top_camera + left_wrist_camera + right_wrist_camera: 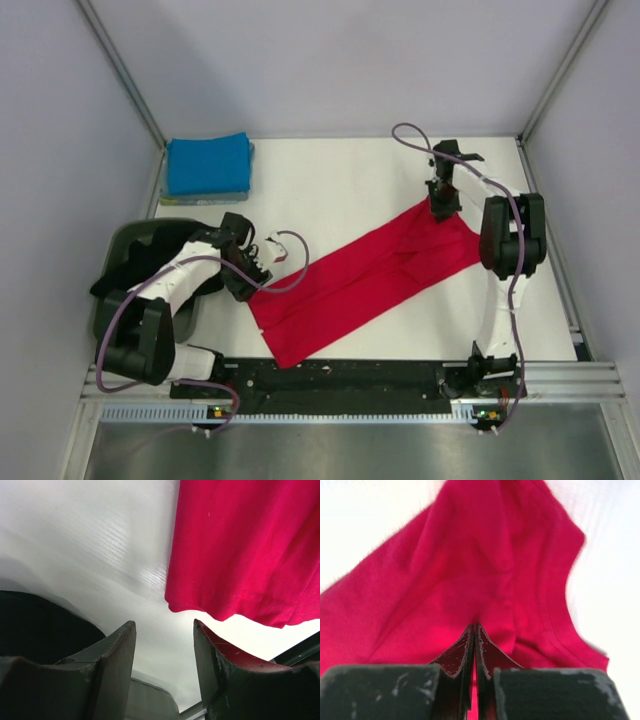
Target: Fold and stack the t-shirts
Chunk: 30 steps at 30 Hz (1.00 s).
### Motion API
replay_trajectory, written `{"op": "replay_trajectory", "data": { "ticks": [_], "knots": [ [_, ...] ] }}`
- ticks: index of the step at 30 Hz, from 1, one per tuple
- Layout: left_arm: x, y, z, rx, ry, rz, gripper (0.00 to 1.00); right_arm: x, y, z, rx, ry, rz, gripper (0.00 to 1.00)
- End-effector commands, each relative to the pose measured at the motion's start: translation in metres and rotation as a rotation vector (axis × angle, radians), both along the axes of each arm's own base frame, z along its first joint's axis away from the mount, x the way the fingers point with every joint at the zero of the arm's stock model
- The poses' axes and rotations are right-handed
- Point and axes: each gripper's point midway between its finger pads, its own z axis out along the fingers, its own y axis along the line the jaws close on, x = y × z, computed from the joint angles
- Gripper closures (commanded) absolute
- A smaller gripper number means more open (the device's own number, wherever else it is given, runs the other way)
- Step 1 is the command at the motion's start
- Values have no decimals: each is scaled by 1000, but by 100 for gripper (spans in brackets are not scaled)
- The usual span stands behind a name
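red t-shirt [360, 280] lies spread flat in a long diagonal band on the white bench [330, 180], one end close to the near edge left of centre, the other end up toward the far right. right gripper [441, 205] sits at that far right end, jaws pressed together with nothing between them, just over the red cloth; in the right wrist view the fabric lies in folds beneath the closed tips. left gripper [262, 283] is low at the left edge of the shirt, near its lower end, jaws spread with nothing between them; the left wrist view shows the stitched hem just beyond the tips, not touching, bare bench in the gap. blue t-shirt [208, 163] is folded into a neat rectangle in the far left corner of the bench, well apart from the red one, sitting on another thin folded layer whose kind i cannot tell. dark tub [125, 245] stands at the left edge, the left arm reaching over it, dark cloth hanging over its rim.
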Motion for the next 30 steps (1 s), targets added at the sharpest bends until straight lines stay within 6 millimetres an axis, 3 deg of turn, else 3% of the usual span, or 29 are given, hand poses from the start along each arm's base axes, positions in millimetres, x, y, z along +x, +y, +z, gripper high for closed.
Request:
{"op": "replay_trajectory", "data": {
  "ticks": [1,12,23,30],
  "knots": [
    [2,-1,2,-7,-5,16,46,16,14,5,-1,-22,74,100],
    [4,-2,2,-8,-10,16,46,-39,18,-1,-1,64,91,100],
    [4,-3,1,-13,-5,8,46,-76,1,43,-57,-91,41,100],
    [5,-5,3,-23,-11,8,46,-94,8,29,-36,-59,86,100]
  ]
}}
